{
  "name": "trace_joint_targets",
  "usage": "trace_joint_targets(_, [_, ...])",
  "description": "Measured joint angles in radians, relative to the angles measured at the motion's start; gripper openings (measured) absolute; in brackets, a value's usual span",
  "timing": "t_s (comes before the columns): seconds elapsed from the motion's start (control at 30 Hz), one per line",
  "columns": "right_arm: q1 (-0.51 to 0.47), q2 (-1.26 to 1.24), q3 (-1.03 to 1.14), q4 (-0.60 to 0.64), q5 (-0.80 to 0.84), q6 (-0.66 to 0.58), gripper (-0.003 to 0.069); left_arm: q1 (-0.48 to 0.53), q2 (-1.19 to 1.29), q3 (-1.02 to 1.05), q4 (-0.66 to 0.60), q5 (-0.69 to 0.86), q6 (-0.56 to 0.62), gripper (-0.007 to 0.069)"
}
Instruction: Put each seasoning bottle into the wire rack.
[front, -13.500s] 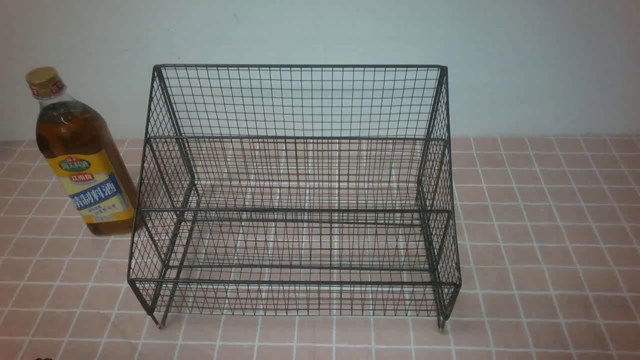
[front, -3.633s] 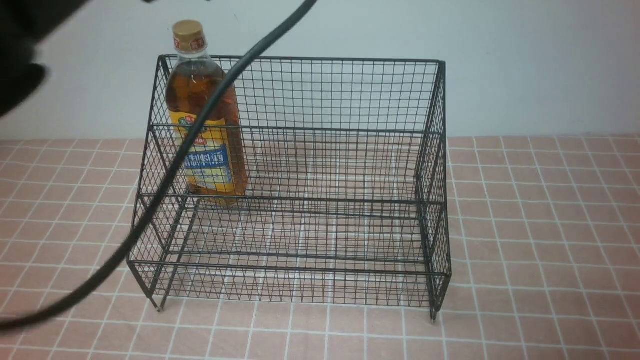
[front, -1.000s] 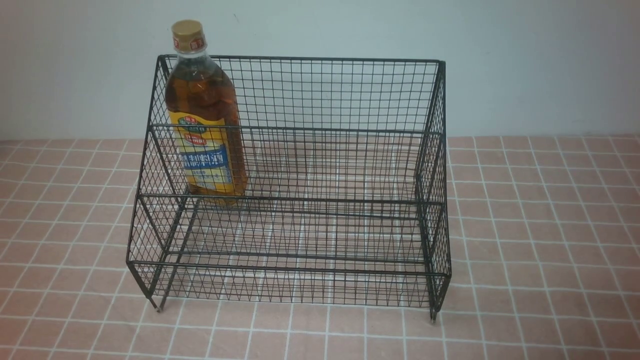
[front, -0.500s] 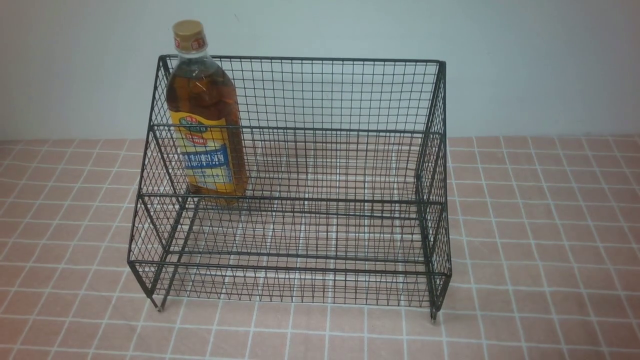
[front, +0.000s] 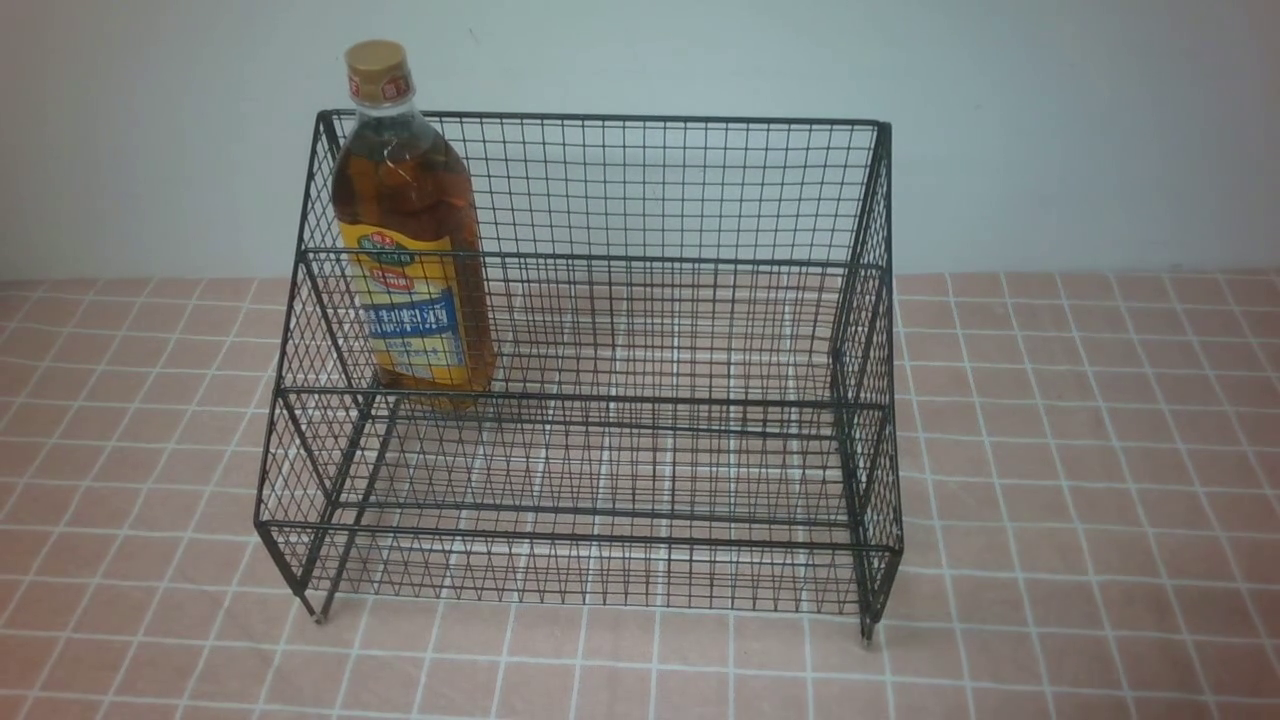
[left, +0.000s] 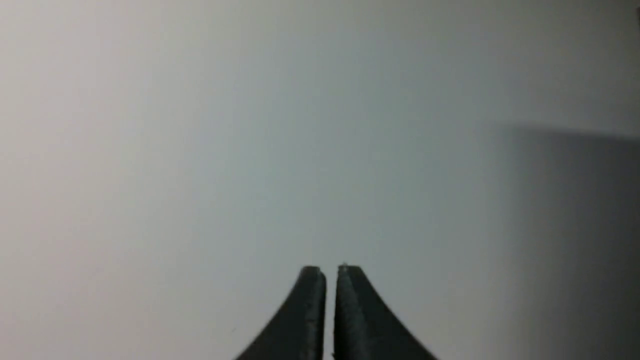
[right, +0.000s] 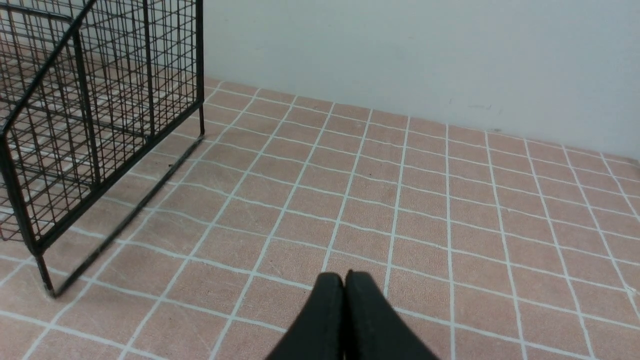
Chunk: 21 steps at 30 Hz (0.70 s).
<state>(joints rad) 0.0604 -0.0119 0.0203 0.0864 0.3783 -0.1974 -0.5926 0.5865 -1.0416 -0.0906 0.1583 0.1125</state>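
**Tabletop.** The pink tiled tabletop (front: 1080, 450) carries the rack. No bottle stands loose on it in the front view or the right wrist view.

**Wire rack.** The black wire rack (front: 620, 118) stands square on its feet at the middle of the tabletop, with its tall back grid toward the wall (front: 1050, 150). The lower front tier holds nothing. The upper rear tier holds one item at the robot's left end.

**Seasoning bottle.** The seasoning bottle (front: 415, 270) stands about upright on the upper tier, in the left rear corner, close to the side mesh and the back grid. I cannot tell whether it touches either. Its base sits behind the tier's front rail. The gold cap (front: 378, 72) rises above the rack's top rail, and the label faces forward. Nothing grips or touches the bottle.

**Claws.** Neither arm appears in the front view.
- The left claw (left: 330, 270) has its jaws drawn together with only a hairline between them. It holds nothing and faces a plain pale surface.
- The right claw (right: 345, 275) has its jaws pressed together and is empty. It hangs over bare tabletop, well apart from the rack's right side.

**Finding.** The only bottle in view is already in the rack and released. Judged from these views, placement is complete and no further bottle remains to be moved. A bottle outside the frames cannot be ruled out.
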Motion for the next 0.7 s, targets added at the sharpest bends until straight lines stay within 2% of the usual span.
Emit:
trace_joint_targets(0.1, [0.0, 0.0, 0.0, 0.0, 0.0, 0.0, -0.0014, 0.084, -0.078, 0.138, 0.127, 0.038, -0.071, 0.0014])
trace_joint_targets(0.17, [0.0, 0.0, 0.0, 0.0, 0.0, 0.0, -0.0014, 0.13, -0.129, 0.22, 0.156, 0.054, -0.089, 0.0014])
trace_joint_targets(0.23, [0.0, 0.0, 0.0, 0.0, 0.0, 0.0, -0.0014, 0.156, -0.154, 0.266, 0.16, 0.061, -0.095, 0.0014])
trace_joint_targets(0.43, [0.0, 0.0, 0.0, 0.0, 0.0, 0.0, -0.0014, 0.331, -0.315, 0.575, 0.164, 0.075, -0.101, 0.0014])
trace_joint_targets(0.7, [0.0, 0.0, 0.0, 0.0, 0.0, 0.0, -0.0014, 0.441, -0.477, 0.858, 0.157, 0.079, -0.102, 0.0014])
